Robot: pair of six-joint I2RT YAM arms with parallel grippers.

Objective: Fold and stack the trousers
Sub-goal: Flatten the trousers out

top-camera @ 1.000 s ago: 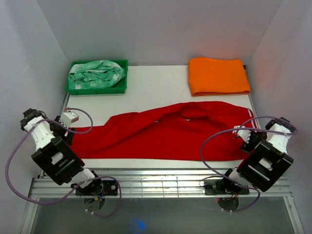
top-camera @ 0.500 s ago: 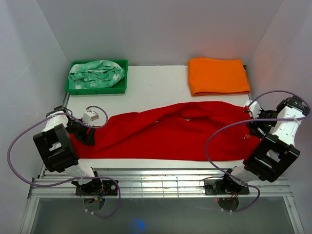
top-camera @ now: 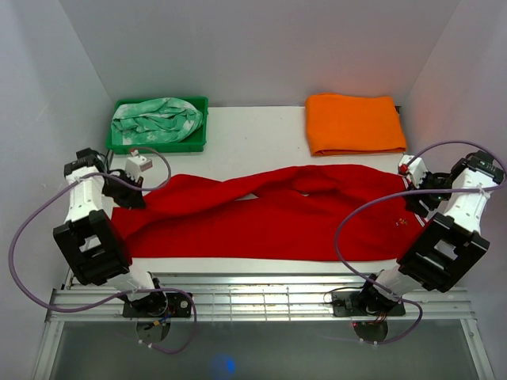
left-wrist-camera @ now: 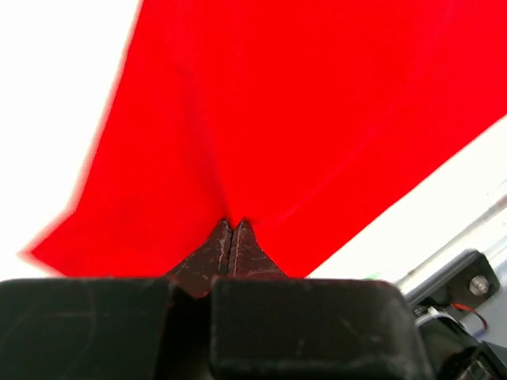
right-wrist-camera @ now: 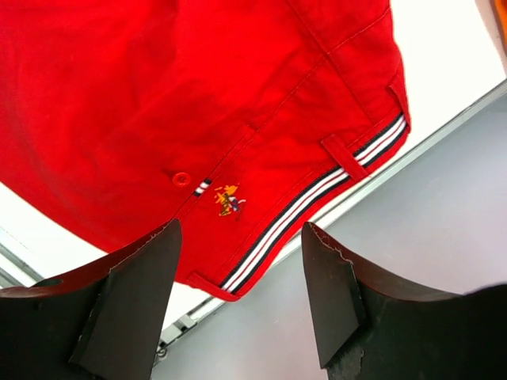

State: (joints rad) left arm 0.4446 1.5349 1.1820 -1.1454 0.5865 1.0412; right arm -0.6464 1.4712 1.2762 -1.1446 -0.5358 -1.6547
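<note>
My left pincer [left-wrist-camera: 230,228] pinches the soft, limp trousers [left-wrist-camera: 301,119] at its tips, while my right pincer [right-wrist-camera: 239,231] gapes over the stiffer waistband [right-wrist-camera: 317,198], likely the surer hold.

Bright, even overhead light; left wrist view overexposed white, its foreground blurred.

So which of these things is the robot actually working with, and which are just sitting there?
In the job: the trousers, pinched at one end by the left gripper; the right gripper, open over the waistband.
Just lying about: the orange cloth; the green tray holding the patterned cloth.
</note>
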